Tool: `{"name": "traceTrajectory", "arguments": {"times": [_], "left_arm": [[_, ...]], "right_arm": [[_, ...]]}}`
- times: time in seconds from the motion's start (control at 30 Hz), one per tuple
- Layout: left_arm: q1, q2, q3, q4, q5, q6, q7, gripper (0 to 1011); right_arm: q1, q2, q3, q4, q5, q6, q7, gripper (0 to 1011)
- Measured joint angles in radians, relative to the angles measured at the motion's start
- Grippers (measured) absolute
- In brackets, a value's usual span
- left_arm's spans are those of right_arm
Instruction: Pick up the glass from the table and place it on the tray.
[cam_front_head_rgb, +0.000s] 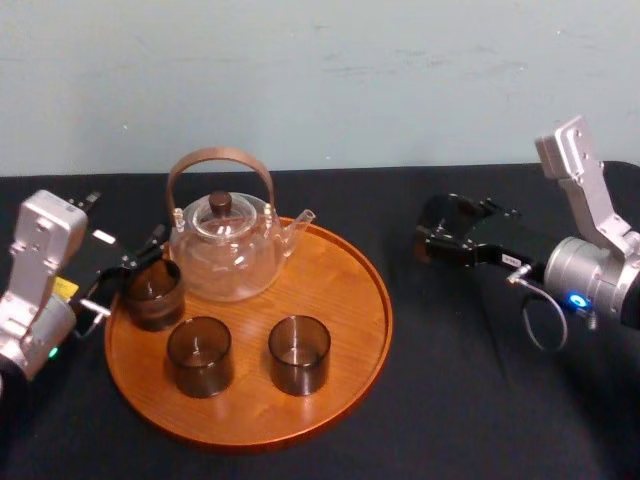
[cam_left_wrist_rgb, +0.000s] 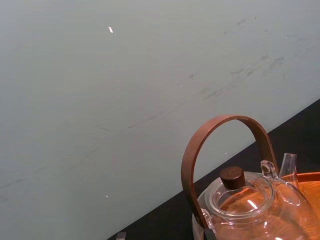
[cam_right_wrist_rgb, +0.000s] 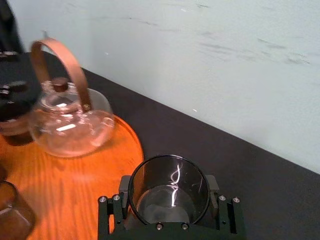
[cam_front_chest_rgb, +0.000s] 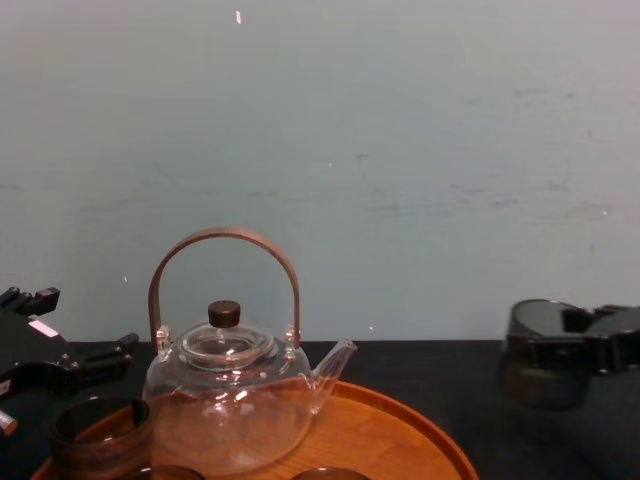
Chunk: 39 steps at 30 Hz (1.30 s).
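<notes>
A glass (cam_right_wrist_rgb: 169, 192), pinched in the right hand (cam_front_head_rgb: 452, 240) over the table (cam_front_head_rgb: 480, 400) right of the tray (cam_front_head_rgb: 345, 300), risked clipping the raised rim or the spout of the teapot (cam_front_head_rgb: 225, 250) if carried in low, while the left hand (cam_front_head_rgb: 135, 268) sat by the tray's left edge.

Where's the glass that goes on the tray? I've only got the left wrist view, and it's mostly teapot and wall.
Observer: The right claw grips the glass by its sides, off the tray, to its right.
Operator: What else is on the tray?
Observer: Three dark glasses in front of the teapot.
Operator: And my arm?
Observer: The left claw is at the tray's left rim, beside the leftmost glass.
</notes>
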Motion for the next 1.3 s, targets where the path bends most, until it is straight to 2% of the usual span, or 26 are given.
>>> {"name": "traceTrajectory", "arguments": {"times": [0.33, 0.7, 1.3], "left_arm": [[0.0, 0.0, 0.0, 0.0, 0.0, 0.0, 0.0, 1002], [0.0, 0.0, 0.0, 0.0, 0.0, 0.0, 0.0, 1001], [0.0, 0.0, 0.0, 0.0, 0.0, 0.0, 0.0, 1001]], "right_arm": [[0.052, -0.045, -0.081, 0.028, -0.001, -0.023, 0.035, 905], [0.085, -0.091, -0.146, 0.052, 0.0, -0.04, 0.057, 905], [0.113, -0.107, -0.239, 0.1, -0.018, -0.064, 0.115, 905]]}}
